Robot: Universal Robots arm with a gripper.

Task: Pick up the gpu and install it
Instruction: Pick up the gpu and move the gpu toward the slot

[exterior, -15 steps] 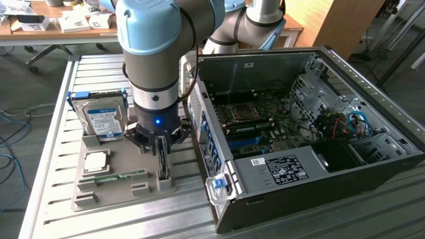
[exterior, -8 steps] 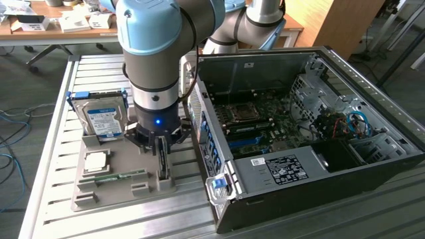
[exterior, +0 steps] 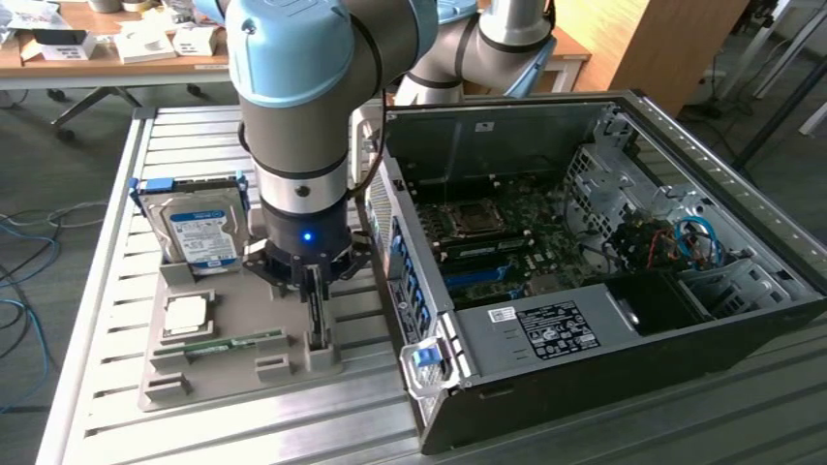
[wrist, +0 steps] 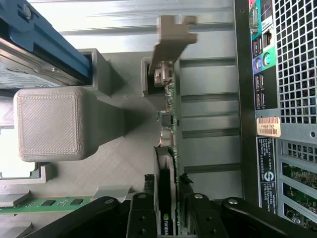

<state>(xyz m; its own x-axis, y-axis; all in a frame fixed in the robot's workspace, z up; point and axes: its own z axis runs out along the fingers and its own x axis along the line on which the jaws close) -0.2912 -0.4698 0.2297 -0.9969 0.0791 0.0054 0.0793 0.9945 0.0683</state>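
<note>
The gpu (exterior: 317,325) stands on edge in a slot of the grey holder tray (exterior: 232,373), just beside the open computer case (exterior: 582,252). In the wrist view the gpu (wrist: 168,119) appears edge-on, with its metal end bracket (wrist: 173,37) at the far end. My gripper (exterior: 316,291) has come straight down over the card. Its dark fingers (wrist: 148,198) stand on either side of the card's near end, close to its faces, with thin gaps still showing. The gripper (wrist: 167,191) is part shut around the card, which still sits in its slot.
A silver hard drive (exterior: 200,228) in a blue frame stands upright at the tray's far end. A square processor (exterior: 188,315) and a green memory stick (exterior: 232,342) lie on the tray. The case's rear panel (wrist: 277,99) runs close alongside the card. The slatted metal table (exterior: 155,165) carries everything.
</note>
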